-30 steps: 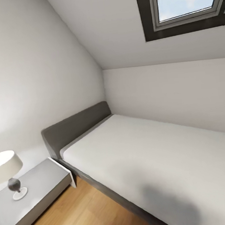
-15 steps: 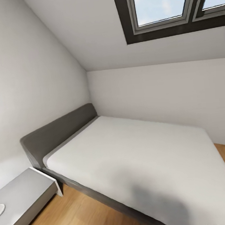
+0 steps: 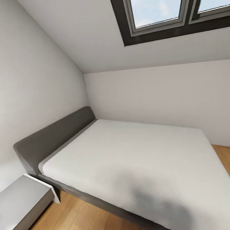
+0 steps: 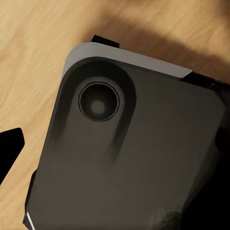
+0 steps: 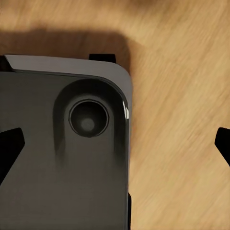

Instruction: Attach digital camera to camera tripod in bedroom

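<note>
Bedroom, pale grey walls and sloped ceiling, is showing in the head view; the digital camera and the camera tripod are lying outside what these pictures are taking in, so their place cannot be told.

Item: bed. Dark grey frame and headboard, pale mattress, standing in the corner with the headboard against the left wall and one long side along the far wall. A soft dark shadow is falling on the mattress near its front edge.

Item: bedside table. Grey top, white edges, sitting just beside the headboard end of the bed, at the lower left of the head view.

Item: skylight window. Dark frame, set in the sloped ceiling above the bed, blue sky with thin cloud showing through the panes.

Item: wood floor. Light planks, running in front of the bed and past its foot at the right.

Item: robot base. Dark grey rounded body with a round recess, showing below both wrist cameras over the wood floor, casting a shadow on the planks.

Item: left gripper. One black fingertip is poking in at the picture's edge; spread or closed cannot be told.

Item: right gripper. Two black fingertips are showing at opposite edges, spread wide apart, holding nothing.
</note>
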{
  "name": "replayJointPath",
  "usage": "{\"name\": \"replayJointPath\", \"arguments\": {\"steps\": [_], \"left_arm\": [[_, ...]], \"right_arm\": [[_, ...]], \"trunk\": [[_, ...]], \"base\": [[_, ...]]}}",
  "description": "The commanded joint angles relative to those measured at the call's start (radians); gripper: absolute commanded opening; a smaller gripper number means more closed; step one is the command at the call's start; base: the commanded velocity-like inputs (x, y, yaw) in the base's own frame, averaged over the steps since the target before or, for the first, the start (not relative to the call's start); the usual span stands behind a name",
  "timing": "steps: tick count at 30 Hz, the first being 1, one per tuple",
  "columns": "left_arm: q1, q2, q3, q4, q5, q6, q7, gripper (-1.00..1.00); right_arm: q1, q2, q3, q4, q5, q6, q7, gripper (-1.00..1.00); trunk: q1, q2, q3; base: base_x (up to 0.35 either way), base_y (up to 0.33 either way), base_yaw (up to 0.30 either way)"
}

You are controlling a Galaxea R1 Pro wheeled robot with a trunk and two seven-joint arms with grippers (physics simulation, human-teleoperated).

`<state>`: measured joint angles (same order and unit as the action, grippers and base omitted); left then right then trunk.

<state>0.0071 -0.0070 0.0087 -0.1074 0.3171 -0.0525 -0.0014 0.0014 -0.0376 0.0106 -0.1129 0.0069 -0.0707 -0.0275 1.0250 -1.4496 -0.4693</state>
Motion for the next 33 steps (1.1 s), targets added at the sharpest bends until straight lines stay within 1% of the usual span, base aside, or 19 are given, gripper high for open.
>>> {"name": "replayJointPath", "arguments": {"steps": [1,8,25,33], "left_arm": [[0.001,0.000,0.000,-0.002,0.005,-0.001,0.000,1.00],[0.001,-0.001,0.000,-0.002,0.005,-0.001,0.000,1.00],[0.001,0.001,0.000,-0.002,0.006,-0.001,0.000,1.00],[0.001,0.000,0.001,-0.002,0.007,-0.001,0.000,1.00]], "right_arm": [[0.000,0.000,0.001,-0.001,0.001,-0.002,-0.002,1.00],[0.000,-0.001,0.002,-0.001,0.001,-0.001,-0.003,1.00],[0.000,0.000,0.003,0.000,0.001,-0.001,-0.003,1.00],[0.000,-0.001,0.002,0.000,0.000,-0.001,-0.003,1.00]], "trunk": [[0.000,0.000,-0.001],[0.000,0.000,-0.001],[0.000,0.000,-0.001],[0.000,0.000,-0.001]], "base": [[-0.065,0.064,-0.011],[-0.153,0.146,-0.005],[-0.217,0.209,-0.001],[-0.070,0.070,0.000]]}}
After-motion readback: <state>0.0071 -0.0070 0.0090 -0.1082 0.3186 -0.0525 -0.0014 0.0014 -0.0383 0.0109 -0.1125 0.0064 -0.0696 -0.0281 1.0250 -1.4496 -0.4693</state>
